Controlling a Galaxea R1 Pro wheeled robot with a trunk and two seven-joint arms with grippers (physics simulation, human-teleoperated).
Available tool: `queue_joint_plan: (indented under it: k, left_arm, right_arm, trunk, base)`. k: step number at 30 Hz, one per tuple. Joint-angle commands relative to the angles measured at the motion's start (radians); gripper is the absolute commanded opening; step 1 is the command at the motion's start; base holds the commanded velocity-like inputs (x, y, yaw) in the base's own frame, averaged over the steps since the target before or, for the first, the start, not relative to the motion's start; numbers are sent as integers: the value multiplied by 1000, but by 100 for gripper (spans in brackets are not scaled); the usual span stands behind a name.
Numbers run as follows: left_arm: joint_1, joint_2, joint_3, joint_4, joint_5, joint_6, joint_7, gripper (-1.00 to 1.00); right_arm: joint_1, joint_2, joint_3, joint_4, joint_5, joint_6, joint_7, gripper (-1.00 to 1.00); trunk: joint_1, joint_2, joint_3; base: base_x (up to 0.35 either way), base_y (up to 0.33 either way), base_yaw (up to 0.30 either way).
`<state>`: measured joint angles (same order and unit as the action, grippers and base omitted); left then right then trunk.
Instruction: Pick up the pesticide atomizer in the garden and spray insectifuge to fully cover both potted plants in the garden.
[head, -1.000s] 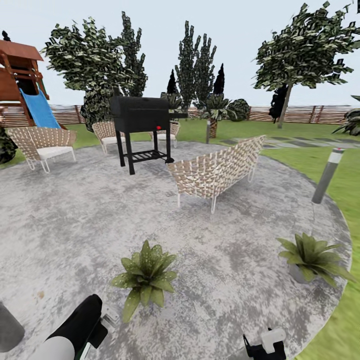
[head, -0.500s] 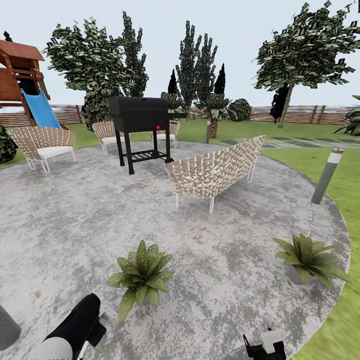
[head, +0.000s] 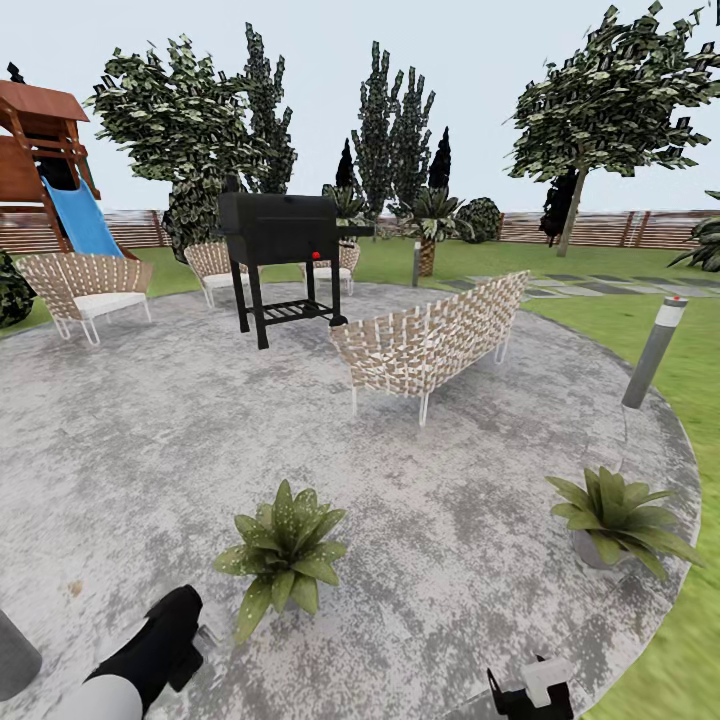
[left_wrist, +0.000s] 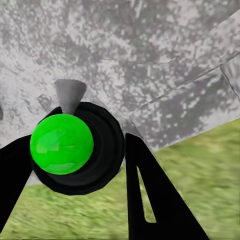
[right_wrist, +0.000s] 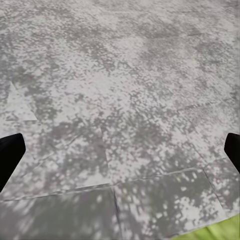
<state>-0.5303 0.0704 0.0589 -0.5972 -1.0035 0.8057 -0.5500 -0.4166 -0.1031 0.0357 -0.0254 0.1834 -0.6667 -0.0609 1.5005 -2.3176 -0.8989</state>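
Since half a second ago only the left arm (head: 150, 655) has dropped slightly in the head view; both potted plants (head: 285, 555) (head: 620, 518) stand on the stone patio (head: 150, 450), well apart.

Left wrist view: the left gripper (left_wrist: 75, 195) clamps the pesticide atomizer (left_wrist: 75, 147).

Right wrist view: the right gripper (right_wrist: 120, 150) is spread wide over bare stone.

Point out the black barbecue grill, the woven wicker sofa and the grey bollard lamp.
Black barbecue grill (head: 280, 228), head view, on its lid.
Woven wicker sofa (head: 440, 340), head view, on its backrest.
Grey bollard lamp (head: 653, 355), head view, on its post.
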Motion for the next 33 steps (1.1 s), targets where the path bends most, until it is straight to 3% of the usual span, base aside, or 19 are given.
queue_joint_plan:
  k: [1, 8, 11, 13, 15, 22, 33]
  left_arm:
    - [0, 4, 3, -1, -8, 1, -10, -100]
    - [3, 31, 11, -4, -5, 2, -15, -100]
    - [-7, 11, 10, -14, -1, 3, -15, -100]
    - [-11, -23, 8, -11, -5, 3, -15, -100]
    - [-4, -33, 4, -3, -4, 2, -17, -100]
    - [4, 1, 13, 66, -2, -12, -18, -100]
    - [-14, -15, 17, 46, 13, -1, -16, -100]
  right_arm:
    - [-1, -1, 3, 1, 7, -2, -6, 100]
    - [-1, -1, 3, 1, 6, -2, -6, 100]
    - [-1, -1, 4, 1, 6, -1, -5, 100]
    - [-1, -1, 4, 1, 6, -1, -5, 100]
    - [-1, -1, 3, 1, 7, -1, -5, 100]
    - [-1, 0, 3, 0, 6, -1, -5, 100]
    - [-1, 2, 4, -1, 5, -1, -7, 100]
  trunk:
    - [0, 0, -1]
    - [0, 0, -1]
    - [0, 0, -1]
    - [0, 0, -1]
    - [0, 0, -1]
    - [0, 0, -1]
    - [0, 0, -1]
  base:
    - [0, 0, 0]
    - [0, 0, 0]
    - [0, 0, 0]
    - [0, 0, 0]
    - [0, 0, 0]
    - [0, 0, 0]
    - [0, 0, 135]
